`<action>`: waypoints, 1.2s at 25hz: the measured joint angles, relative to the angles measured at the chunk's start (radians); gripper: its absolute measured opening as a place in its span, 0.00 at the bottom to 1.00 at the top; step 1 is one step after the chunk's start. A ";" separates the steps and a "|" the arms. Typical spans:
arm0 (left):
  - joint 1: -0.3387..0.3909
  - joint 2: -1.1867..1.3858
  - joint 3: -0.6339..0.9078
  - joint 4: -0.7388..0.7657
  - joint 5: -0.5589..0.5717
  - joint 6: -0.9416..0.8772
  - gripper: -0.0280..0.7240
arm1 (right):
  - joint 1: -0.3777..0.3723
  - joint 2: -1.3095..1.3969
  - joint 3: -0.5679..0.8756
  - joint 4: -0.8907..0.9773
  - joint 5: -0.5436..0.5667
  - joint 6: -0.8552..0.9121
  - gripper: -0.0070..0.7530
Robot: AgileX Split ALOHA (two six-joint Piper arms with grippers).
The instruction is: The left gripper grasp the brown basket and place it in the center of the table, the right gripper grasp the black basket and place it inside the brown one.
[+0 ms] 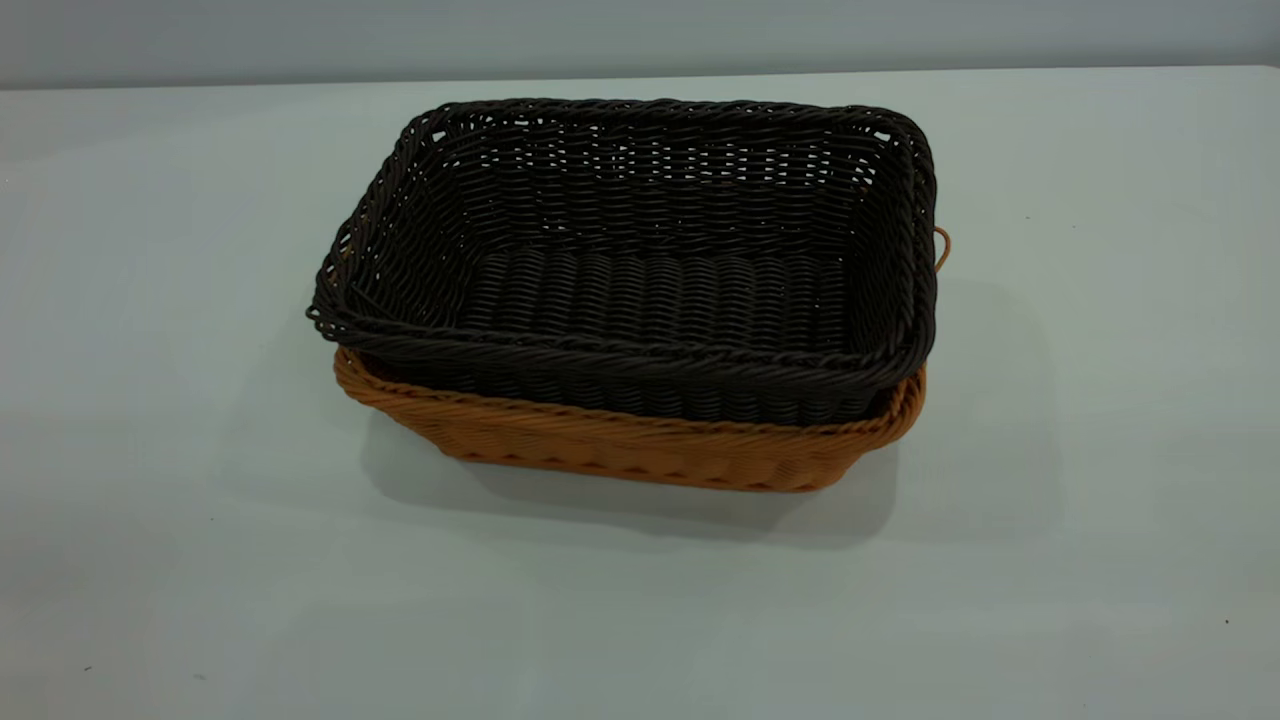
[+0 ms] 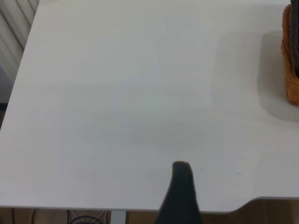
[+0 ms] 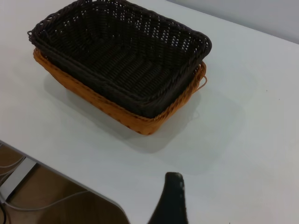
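Wicker is what you see at mid-table in your exterior view: nearest you, the orange-tan wall of the brown basket (image 1: 640,450) rests on the pale table (image 1: 180,560), and the black basket (image 1: 640,270) sits nested inside it. The black rim rides above the brown rim all round and overhangs it a little at the view's left end. At the view's right end, a small orange loop (image 1: 942,248) of the brown basket pokes out past the black rim. Neither arm appears in that view.

Your right wrist camera shows one dark, blurred piece of the right gripper (image 3: 170,200) close to the lens, over the table's near edge. Only that one piece shows, so you cannot tell whether the fingers are apart or together. Both nested baskets lie farther off, well apart from it, untouched, black basket (image 3: 121,56) in brown basket (image 3: 140,122).

Your left wrist camera shows a similar dark sliver of the left gripper (image 2: 180,196) above bare table (image 2: 117,93) near the edge; its finger state cannot be told either. Only a corner of the brown basket (image 2: 292,79) shows at the picture's border, well away from that gripper.
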 joint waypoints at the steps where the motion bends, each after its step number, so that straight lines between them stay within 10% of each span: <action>1: 0.000 0.000 0.000 0.000 0.000 0.000 0.80 | 0.000 0.000 0.000 0.000 0.000 0.000 0.79; 8: 0.000 0.000 0.000 0.000 0.000 -0.001 0.80 | -0.018 0.000 0.000 0.000 0.000 0.000 0.79; 19: 0.000 0.000 0.000 0.000 0.000 -0.001 0.80 | -0.266 0.000 0.000 -0.109 -0.010 0.100 0.79; 30: 0.000 0.000 0.000 0.000 0.000 -0.001 0.80 | -0.280 0.000 0.006 -0.242 -0.018 0.270 0.79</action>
